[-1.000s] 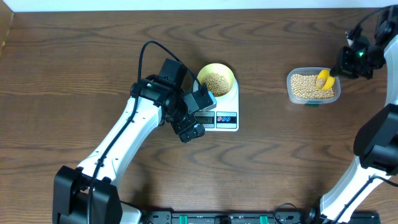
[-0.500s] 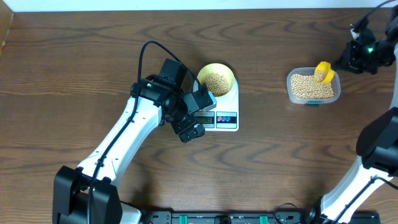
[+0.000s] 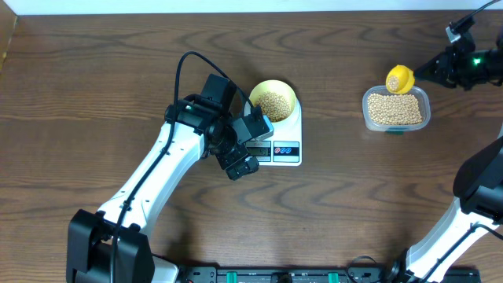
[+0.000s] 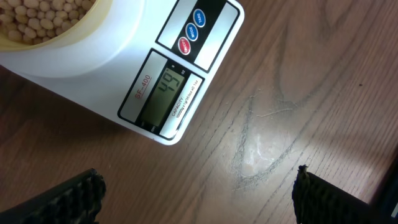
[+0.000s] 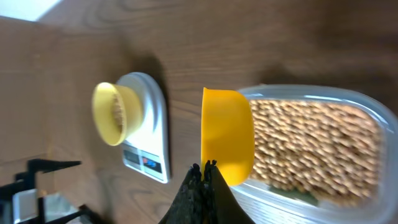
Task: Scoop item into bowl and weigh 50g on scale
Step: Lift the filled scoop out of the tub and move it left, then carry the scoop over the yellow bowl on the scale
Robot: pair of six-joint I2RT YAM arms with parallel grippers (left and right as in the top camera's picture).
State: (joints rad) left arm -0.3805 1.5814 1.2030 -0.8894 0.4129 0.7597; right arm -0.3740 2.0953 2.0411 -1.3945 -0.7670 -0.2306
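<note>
Your right gripper (image 5: 204,171) pinches the scoop (image 3: 399,79) handle at the tub's (image 3: 428,110) twelve o'clock; beans (image 3: 393,110) roll easily, load possibly small.

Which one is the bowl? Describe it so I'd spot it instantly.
Near the middle of the table stands a white scale. The bowl sits on its far end: small, round, pale yellow, holding beans. The other bean holder, far right, is a clear rectangular tub.

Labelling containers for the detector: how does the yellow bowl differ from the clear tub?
The bowl is round, opaque pale yellow; the tub is rectangular, clear plastic. The bowl sits on the scale; the tub sits on the table. The bowl is smaller than the tub. Both hold tan beans.
</note>
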